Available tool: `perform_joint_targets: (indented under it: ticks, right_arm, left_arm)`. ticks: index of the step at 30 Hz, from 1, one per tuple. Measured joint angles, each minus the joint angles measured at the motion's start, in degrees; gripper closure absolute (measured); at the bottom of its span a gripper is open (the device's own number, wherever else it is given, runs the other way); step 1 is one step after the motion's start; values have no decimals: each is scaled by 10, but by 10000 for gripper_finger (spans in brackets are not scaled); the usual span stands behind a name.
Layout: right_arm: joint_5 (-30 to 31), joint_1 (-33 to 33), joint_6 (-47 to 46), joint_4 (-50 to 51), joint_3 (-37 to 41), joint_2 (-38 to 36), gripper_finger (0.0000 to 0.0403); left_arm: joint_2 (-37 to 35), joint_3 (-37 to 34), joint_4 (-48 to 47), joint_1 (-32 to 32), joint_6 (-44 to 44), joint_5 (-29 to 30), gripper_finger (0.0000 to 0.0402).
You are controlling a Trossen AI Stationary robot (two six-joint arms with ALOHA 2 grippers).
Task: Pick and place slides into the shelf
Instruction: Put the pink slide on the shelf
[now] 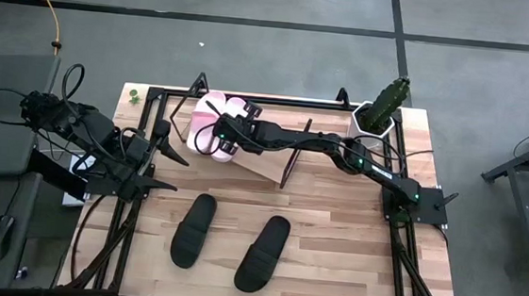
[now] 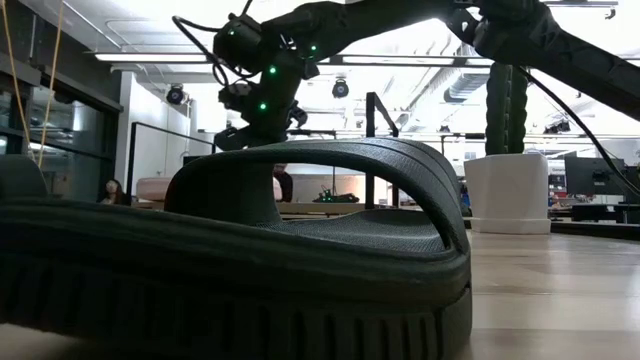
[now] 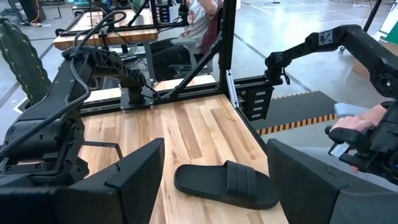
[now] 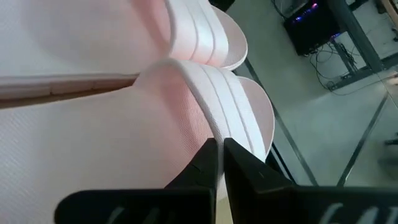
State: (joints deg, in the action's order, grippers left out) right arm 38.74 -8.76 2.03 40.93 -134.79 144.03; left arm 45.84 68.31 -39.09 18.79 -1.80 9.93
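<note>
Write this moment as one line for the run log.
right gripper: shut on pink slide at shelf | left gripper: open, table's left | black slides: on table

Table (image 1: 334, 229): pale wood planks, smooth, satin finish. Black slides (image 1: 194, 229), at 6 o'clock on it: matt rubbery foam, with a ribbed sole edge in the low view. Pink slides (image 4: 205, 118): finely pebbled footbed, smooth ribbed strap. Shelf (image 1: 263, 165): light wood board, thin black metal wire frame.

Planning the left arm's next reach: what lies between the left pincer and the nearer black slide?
Only bare tabletop: in the high view, nothing sits between the left pincer and the black slide.
</note>
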Motion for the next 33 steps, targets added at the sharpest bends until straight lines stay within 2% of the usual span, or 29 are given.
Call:
perform_joint_targets:
  ticks: [5,9,15,19,24,28,33]
  right_arm:
    - [-52,-7,11,0,0,0,395]
    - [-64,-10,10,-4,0,0,351]
    - [-57,-10,19,-11,0,0,275]
    - [-13,-7,36,-7,0,0,245]
    - [43,2,43,2,-1,-2,229]
    - [38,8,30,5,-2,-15,230]
    - [1,11,20,5,-3,-21,230]
  left_arm:
    - [0,0,-3,0,0,0,137]
    - [0,0,-8,0,0,0,137]
    - [0,0,-16,0,-2,0,137]
    - [0,0,-16,0,-1,0,137]
    - [0,0,-25,0,-1,0,137]
    - [0,0,-34,0,-1,2,137]
    - [0,0,-35,0,-1,2,137]
